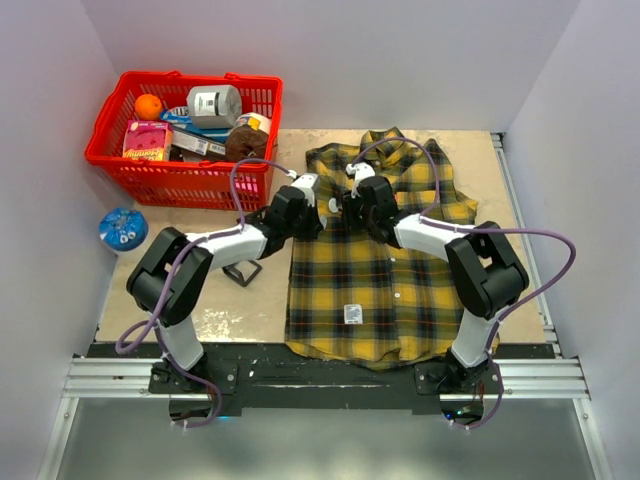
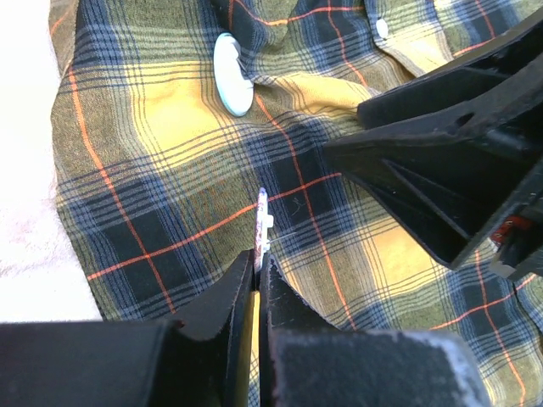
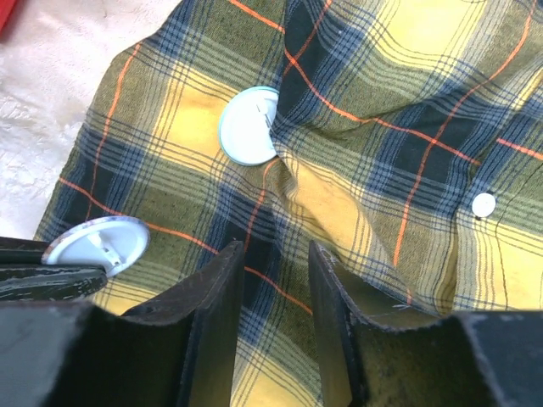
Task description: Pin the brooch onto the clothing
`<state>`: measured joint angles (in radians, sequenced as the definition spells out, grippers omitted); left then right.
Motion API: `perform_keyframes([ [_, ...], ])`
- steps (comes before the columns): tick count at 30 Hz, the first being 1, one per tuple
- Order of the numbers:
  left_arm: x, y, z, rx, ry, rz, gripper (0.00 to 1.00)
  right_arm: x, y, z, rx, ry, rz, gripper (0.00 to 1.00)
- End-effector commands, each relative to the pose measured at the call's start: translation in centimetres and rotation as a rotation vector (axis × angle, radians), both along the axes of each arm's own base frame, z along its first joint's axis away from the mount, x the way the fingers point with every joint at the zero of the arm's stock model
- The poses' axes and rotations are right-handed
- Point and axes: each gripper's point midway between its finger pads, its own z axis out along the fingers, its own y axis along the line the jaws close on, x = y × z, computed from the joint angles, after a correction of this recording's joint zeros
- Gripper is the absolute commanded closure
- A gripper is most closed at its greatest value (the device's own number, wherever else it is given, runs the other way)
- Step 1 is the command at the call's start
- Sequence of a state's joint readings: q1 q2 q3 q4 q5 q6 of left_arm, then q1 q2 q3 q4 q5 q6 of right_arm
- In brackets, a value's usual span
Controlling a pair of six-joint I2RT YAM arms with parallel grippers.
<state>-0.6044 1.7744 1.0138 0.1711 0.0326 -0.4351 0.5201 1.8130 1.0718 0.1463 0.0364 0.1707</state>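
Observation:
The yellow-and-dark plaid shirt (image 1: 385,290) lies flat on the table, collar at the far side. My left gripper (image 1: 312,212) is over its upper left part and is shut on a round white brooch, seen edge-on in the left wrist view (image 2: 261,222) and from its back in the right wrist view (image 3: 97,244). It holds the brooch just above the cloth. A second white disc (image 3: 250,125) lies on the shirt, partly tucked under a fold; it also shows in the left wrist view (image 2: 232,74). My right gripper (image 3: 276,250) is open and empty, jaws over the fabric beside a raised fold.
A red basket (image 1: 105,160) full of groceries stands at the far left. A blue round object (image 1: 123,229) lies in front of its left end near the wall. A small black frame (image 1: 243,272) lies beside the left arm. The shirt's white label (image 1: 352,313) is near the hem.

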Motion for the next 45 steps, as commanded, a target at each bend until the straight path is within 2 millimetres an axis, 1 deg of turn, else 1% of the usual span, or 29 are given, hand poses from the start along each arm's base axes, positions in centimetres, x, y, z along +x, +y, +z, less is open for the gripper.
perform_keyframes([
  [1,1.8,-1.3,1.9,-0.036,-0.064,-0.001,1.00,2.1,0.0,1.1,-0.015,-0.058,-0.014,0.62],
  [2,1.9,-1.4,1.7,-0.034,-0.059,-0.001,1.00,2.2,0.1,0.9,-0.019,-0.056,-0.012,0.62],
  [3,2.0,-1.7,2.0,-0.039,-0.063,-0.004,1.00,2.2,0.0,0.6,-0.024,-0.050,-0.016,0.63],
  [4,2.0,-1.7,1.9,-0.035,-0.061,-0.002,1.00,2.3,-0.1,0.1,-0.034,-0.045,-0.021,0.67],
  [7,2.3,-1.9,1.6,-0.021,-0.057,0.000,1.00,2.3,-0.1,-0.4,-0.039,-0.035,-0.017,0.70],
  [13,2.7,-2.2,1.3,-0.015,-0.051,-0.004,1.00,2.2,-0.4,-0.5,-0.042,-0.030,-0.021,0.74],
  [15,2.8,-2.5,1.2,-0.012,-0.049,-0.005,1.00,2.1,-0.3,-0.4,-0.037,-0.031,-0.015,0.82],
  [16,2.9,-2.5,0.9,-0.006,-0.044,-0.006,1.00,2.1,-0.3,-0.4,-0.036,-0.028,-0.016,0.86],
  [17,3.0,-2.6,0.9,-0.001,-0.043,-0.004,1.00,2.1,-0.3,-0.4,-0.036,-0.030,-0.014,0.93],
  [18,3.1,-2.8,1.0,-0.002,-0.045,-0.006,1.00,2.1,-0.2,-0.4,-0.032,-0.028,-0.009,0.96],
  [19,3.1,-2.7,0.5,0.012,-0.032,-0.003,1.00,2.1,-0.2,-0.4,-0.031,-0.028,-0.010,0.98],
  [20,3.0,-2.9,0.3,0.018,-0.029,-0.008,1.00,2.0,-0.2,-0.5,-0.032,-0.025,-0.009,1.00],
  [21,3.3,-3.1,0.6,0.018,-0.032,-0.009,1.00,2.1,-0.2,-0.2,-0.026,-0.029,-0.009,1.00],
  [22,3.4,-2.8,0.0,0.039,-0.025,0.006,1.00,2.0,-0.2,-0.2,-0.023,-0.027,-0.007,1.00],
  [24,3.5,-3.2,0.0,0.046,-0.026,0.004,1.00,1.9,0.0,0.3,-0.005,-0.038,0.000,1.00],
  [26,3.5,-3.2,-0.6,0.065,-0.015,0.004,1.00,1.6,0.3,0.6,0.017,-0.036,0.012,1.00],
  [27,3.7,-3.5,-0.3,0.067,-0.020,0.005,1.00,1.6,0.5,0.7,0.025,-0.038,0.017,1.00],
  [28,3.8,-3.2,-0.9,0.084,-0.010,0.014,1.00,1.5,0.5,1.0,0.037,-0.037,0.016,1.00],
  [30,4.0,-3.4,-0.8,0.085,-0.012,0.017,1.00,1.4,0.6,1.3,0.049,-0.043,0.012,1.00],
  [31,4.0,-3.3,-1.2,0.095,-0.005,0.021,1.00,1.1,0.5,1.3,0.058,-0.041,0.006,1.00],
  [33,4.2,-3.3,-1.2,0.105,-0.004,0.020,1.00,0.9,1.0,1.8,0.088,-0.048,0.023,1.00],
  [45,4.5,-3.4,-2.4,0.130,0.008,0.019,1.00,0.1,2.6,1.8,0.181,-0.035,0.085,1.00],
])
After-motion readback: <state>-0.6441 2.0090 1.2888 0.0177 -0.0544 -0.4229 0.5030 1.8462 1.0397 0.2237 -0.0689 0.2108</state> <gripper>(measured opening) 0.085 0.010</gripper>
